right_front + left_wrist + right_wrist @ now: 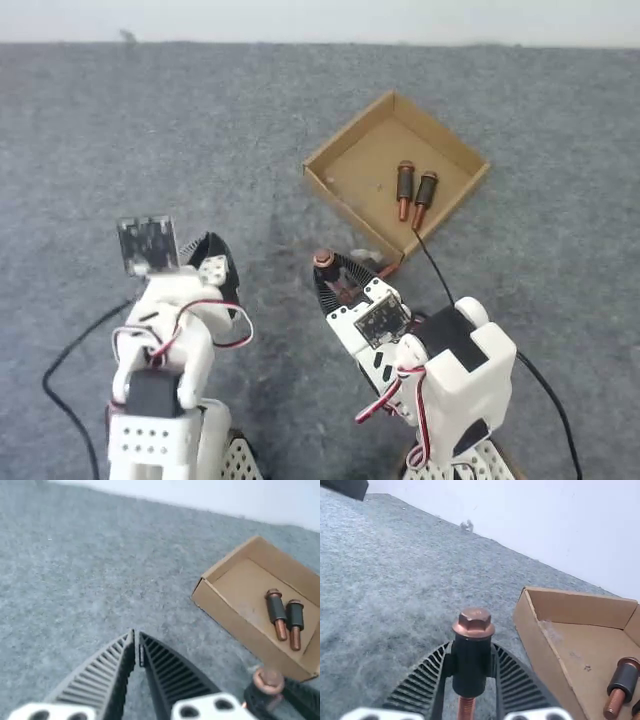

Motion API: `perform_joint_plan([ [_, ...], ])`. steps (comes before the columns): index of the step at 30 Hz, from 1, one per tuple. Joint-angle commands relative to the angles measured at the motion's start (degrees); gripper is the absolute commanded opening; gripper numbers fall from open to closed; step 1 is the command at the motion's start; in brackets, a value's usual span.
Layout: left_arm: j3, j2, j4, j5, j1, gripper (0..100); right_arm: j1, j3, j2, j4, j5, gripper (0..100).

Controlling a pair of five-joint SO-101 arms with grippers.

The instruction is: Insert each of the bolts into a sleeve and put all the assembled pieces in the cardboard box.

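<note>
One sleeved bolt (472,627) is held upright by the right gripper (471,652), just near-left of the cardboard box (335,198); the left gripper (137,635) is closed, empty.

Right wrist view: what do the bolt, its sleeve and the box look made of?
The bolt looks like metal with a copper-coloured finish, judging by the sheen on its hex head. The sleeve is matte black, probably rubber or plastic; the look leaves that open. The box is dull brown cardboard with folded walls.
</note>
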Motion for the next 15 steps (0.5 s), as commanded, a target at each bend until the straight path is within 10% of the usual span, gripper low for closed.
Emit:
perform_joint_plan([
  [1, 7.3, -12.7, 0.7, -0.7, -0.9, 1, 0.7, -1.3, -0.7, -0.2, 0.3, 0.6],
  [15, 15.3, -16.0, 7.0, -11.7, -9.0, 1, 3.3, -0.6, -1.5, -0.6, 0.4, 0.6],
])
